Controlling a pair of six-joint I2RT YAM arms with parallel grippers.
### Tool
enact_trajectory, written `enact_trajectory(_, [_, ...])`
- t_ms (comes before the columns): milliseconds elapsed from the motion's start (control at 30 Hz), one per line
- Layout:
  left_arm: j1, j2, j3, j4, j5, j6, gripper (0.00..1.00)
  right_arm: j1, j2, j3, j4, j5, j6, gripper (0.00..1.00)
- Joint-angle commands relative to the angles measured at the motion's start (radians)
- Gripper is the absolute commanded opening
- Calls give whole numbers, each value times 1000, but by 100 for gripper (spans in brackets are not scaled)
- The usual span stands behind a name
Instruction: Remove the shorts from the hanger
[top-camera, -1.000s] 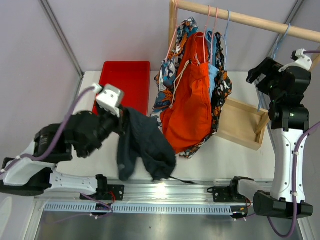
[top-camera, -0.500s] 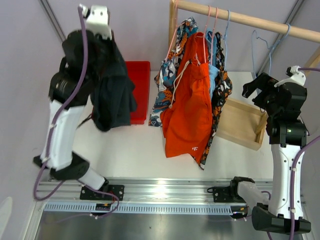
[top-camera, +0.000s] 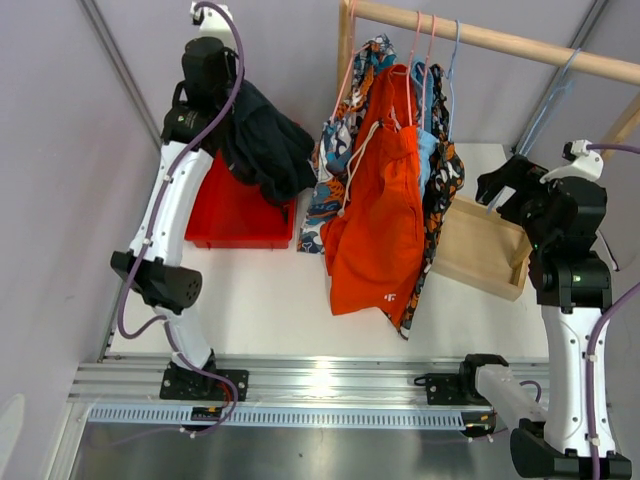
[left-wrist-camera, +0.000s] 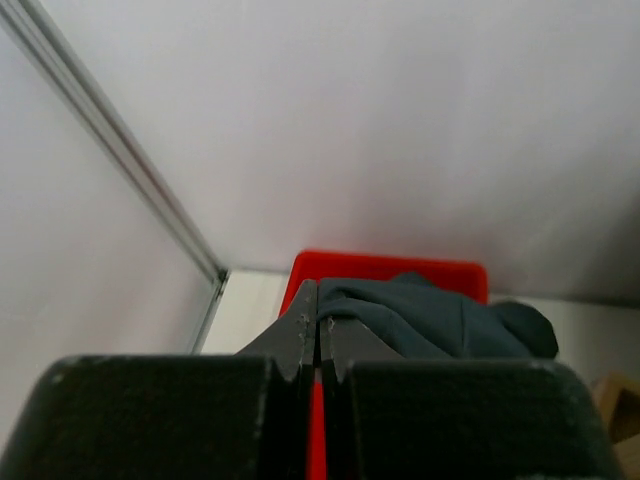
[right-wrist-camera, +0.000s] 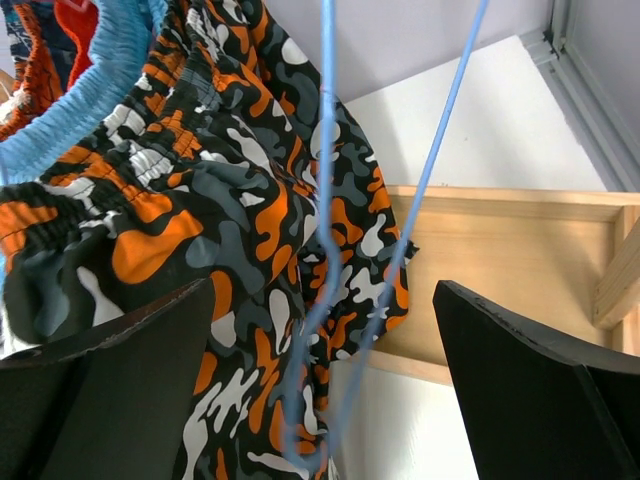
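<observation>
Arms flank a wooden rail (top-camera: 480, 38). At upper left of the overhead view, the left hand (left-wrist-camera: 318, 330) holds the black shorts (top-camera: 265, 150) above the red bin (top-camera: 215, 215); its wrist view shows the fingertips clenched on the dark cloth. At right, the right hand (top-camera: 497, 180) stands released, spread wide. Its wrist view shows a blue hanger (right-wrist-camera: 327, 120) between the fingers, touching neither, beside the blotched shorts (right-wrist-camera: 240, 190). Orange shorts (top-camera: 380, 230), light blue shorts (right-wrist-camera: 95, 105) and wave-print shorts (top-camera: 322, 195) hang on the rail.

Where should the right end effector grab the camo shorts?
Pinch the gathered waistband of the camo shorts, coming from the right: they hang outermost on that side, facing the open right end effector. Mind the empty blue hanger dangling in between.
</observation>
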Motion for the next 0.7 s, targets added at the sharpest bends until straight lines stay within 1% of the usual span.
enact_trajectory(0, [39, -82, -126, 143, -8, -31, 0, 9, -14, 15, 14, 37, -21, 99])
enact_trajectory(67, [41, -104, -161, 179, 11, -17, 0, 9, -12, 21, 15, 40, -21, 99])
enact_trajectory(167, [48, -123, -225, 177, -4, -16, 0, 9, -9, 39, 17, 53, -18, 99])
enact_trajectory(233, [61, -138, -245, 176, -24, -49, 0, 9, -8, 53, 17, 63, -19, 99])
enact_trajectory(300, [87, -152, -305, 168, 2, -83, 0, 9, -6, 79, 14, 67, -19, 99])
enact_trajectory(367, [90, -153, -357, 162, 51, -89, 7, 7, -3, 103, 15, 60, -15, 99])
enact_trajectory(400, [90, -152, -371, 156, 77, -97, 15, 7, -2, 108, 18, 54, -13, 99])
enact_trajectory(433, [90, -141, -385, 150, 106, -112, 47, 7, -5, 113, 35, 43, -10, 99])
enact_trajectory(467, [90, -130, -407, 130, 152, -114, 82, 7, -8, 117, 44, 15, -5, 100])
enact_trajectory(500, [90, -117, -399, 99, 152, -159, 99, 7, -6, 133, 55, 0, -1, 99])
enact_trajectory(533, [90, -97, -382, 53, 147, -180, 99, 7, -5, 140, 82, -17, 5, 99])
enact_trajectory(567, [90, -62, -341, 4, 128, -200, 99, 7, 1, 149, 99, -90, 9, 99])
enact_trajectory(600, [90, -58, -346, -64, 126, -247, 99, 7, 8, 160, 115, -123, 21, 100])
enact_trajectory(633, [88, -66, -362, -76, 143, -261, 99, 9, 17, 183, 145, -176, 31, 99])
enact_trajectory(667, [87, -119, -460, -70, 160, -273, 99, 10, 38, 197, 162, -201, 39, 99])
